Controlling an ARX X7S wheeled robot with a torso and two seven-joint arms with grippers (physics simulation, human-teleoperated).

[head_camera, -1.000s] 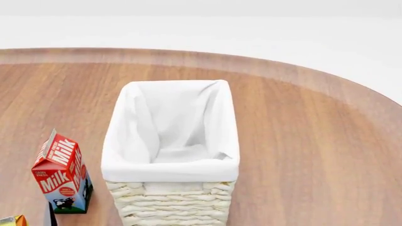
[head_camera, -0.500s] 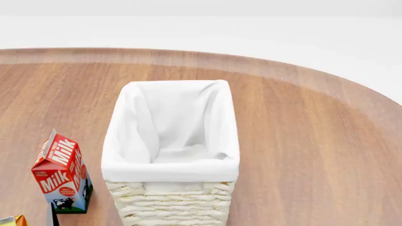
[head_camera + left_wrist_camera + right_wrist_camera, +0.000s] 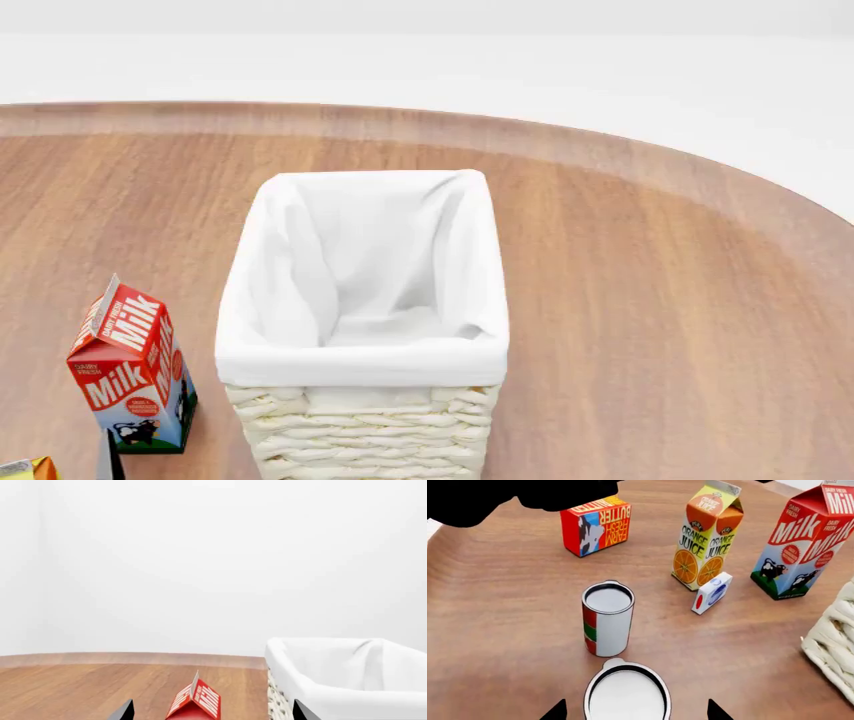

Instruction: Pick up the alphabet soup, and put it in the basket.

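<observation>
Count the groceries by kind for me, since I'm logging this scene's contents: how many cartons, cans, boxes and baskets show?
Cartons: 2, milk carton and orange juice carton
Cans: 2, red-and-green can and can seen from above
Boxes: 2, butter box and small white box
Baskets: 1, basket
Total: 7

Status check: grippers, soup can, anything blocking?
Both grippers open, empty. Right gripper straddles a grey-topped can, label hidden, likely the soup. Red-and-green can upright close beyond it. Basket holds nothing.
</observation>
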